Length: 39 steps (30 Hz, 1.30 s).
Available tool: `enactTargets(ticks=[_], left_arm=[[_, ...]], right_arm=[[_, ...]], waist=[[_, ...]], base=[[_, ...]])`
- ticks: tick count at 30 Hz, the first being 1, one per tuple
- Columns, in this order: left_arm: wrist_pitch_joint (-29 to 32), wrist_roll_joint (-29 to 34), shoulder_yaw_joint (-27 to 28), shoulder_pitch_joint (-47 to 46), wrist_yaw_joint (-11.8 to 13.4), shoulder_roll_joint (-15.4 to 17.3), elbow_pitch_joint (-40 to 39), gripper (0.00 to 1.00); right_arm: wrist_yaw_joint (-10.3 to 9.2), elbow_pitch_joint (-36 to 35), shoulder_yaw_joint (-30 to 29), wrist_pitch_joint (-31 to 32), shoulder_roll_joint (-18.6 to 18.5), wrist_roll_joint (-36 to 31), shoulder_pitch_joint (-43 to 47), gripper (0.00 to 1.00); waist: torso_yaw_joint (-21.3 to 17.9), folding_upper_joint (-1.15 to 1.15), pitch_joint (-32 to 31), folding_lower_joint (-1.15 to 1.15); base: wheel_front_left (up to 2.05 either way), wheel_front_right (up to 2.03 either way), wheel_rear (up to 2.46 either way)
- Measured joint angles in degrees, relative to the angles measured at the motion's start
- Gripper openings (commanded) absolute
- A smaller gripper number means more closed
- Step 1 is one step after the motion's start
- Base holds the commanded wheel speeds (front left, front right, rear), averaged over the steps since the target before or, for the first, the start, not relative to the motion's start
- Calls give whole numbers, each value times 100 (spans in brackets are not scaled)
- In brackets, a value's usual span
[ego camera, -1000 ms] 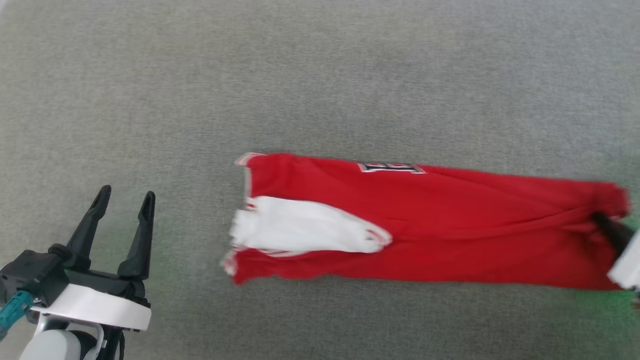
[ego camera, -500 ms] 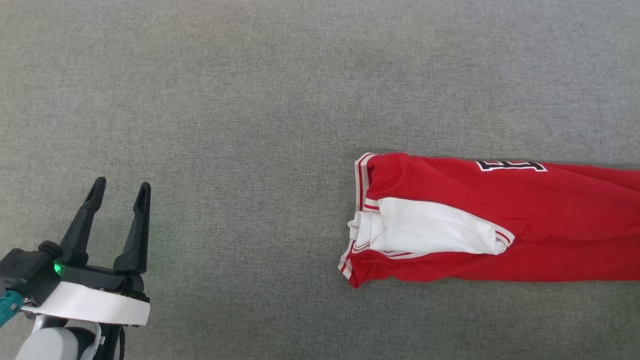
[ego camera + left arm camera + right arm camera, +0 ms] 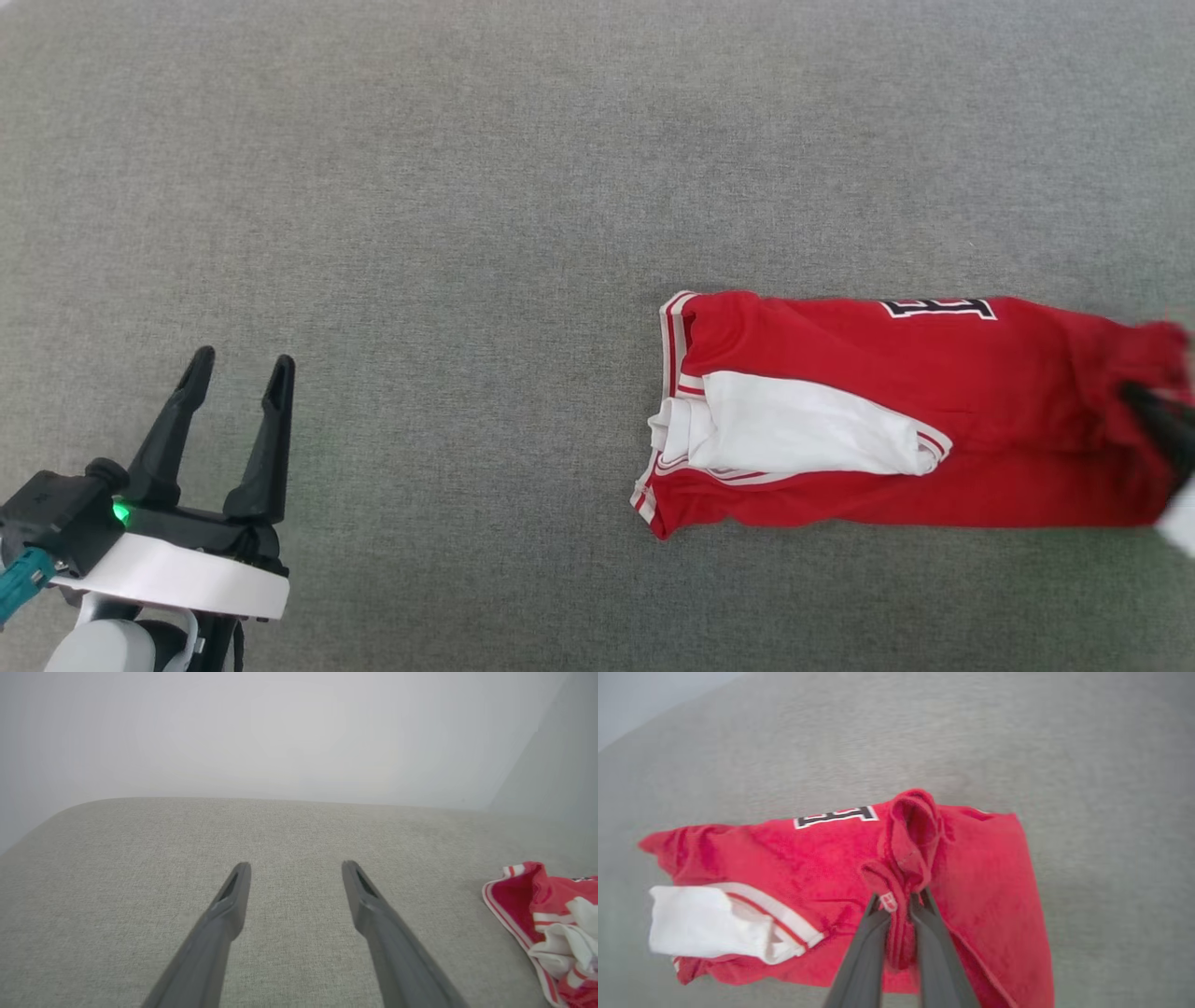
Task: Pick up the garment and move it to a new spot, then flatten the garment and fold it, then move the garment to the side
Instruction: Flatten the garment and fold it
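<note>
Garment (image 3: 822,345) lies folded long, right of centre on grey tabletop (image 3: 420,187). Right gripper (image 3: 900,898), at head view's right edge, clamped on its bunched red end. Left gripper (image 3: 241,364) lower left, jaws apart, empty.

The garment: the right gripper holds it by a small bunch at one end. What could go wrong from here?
1. The right gripper pinches only a narrow bunch of the garment; in a pull the cloth might slip out.
2. The white sleeve lies loose on top; dragging may undo the fold.
3. The left gripper stands open, well apart from the cloth, so nothing steadies the other end.
</note>
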Motion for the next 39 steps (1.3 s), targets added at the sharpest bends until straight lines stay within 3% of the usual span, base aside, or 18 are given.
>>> enactTargets(ticks=[8, 15, 26, 32, 34, 35, 39], left_arm=[[-1, -60, -110, -20, -1, 56, 74, 100], [-1, -93, -197, -148, -1, 19, 158, 100], [0, -92, -236, -369, 0, -119, 263, 100], [0, -131, -261, -422, -1, -131, 327, 100], [0, -147, -253, -421, -1, -123, 354, 100], [0, -149, -247, -417, -1, -115, 366, 100], [0, -159, -211, -372, -1, -75, 416, 100]], right_arm=[[0, -363, 1975, 127, 0, 13, -169, 0], [0, 62, 3187, 92, 10, -123, -707, 0], [0, 1400, 3719, -389, -31, -286, -1217, 0], [0, 1767, 3787, -672, -30, -296, -1322, 0], [1, 1795, 3802, -750, -48, -290, -1335, 91], [1, 1784, 3805, -779, -51, -258, -1335, 100], [1, 1588, 3697, -933, -138, -141, -1316, 100]], waist=[[115, 0, 26, 0], [267, 0, 114, 0], [490, 0, 295, 0], [512, 0, 339, 0], [495, 0, 328, 0], [486, 0, 313, 0], [427, 0, 214, 0]], base=[[0, 0, 0], [0, 0, 0], [0, 0, 0], [0, 0, 0], [0, 0, 0], [0, 0, 0], [0, 0, 0]])
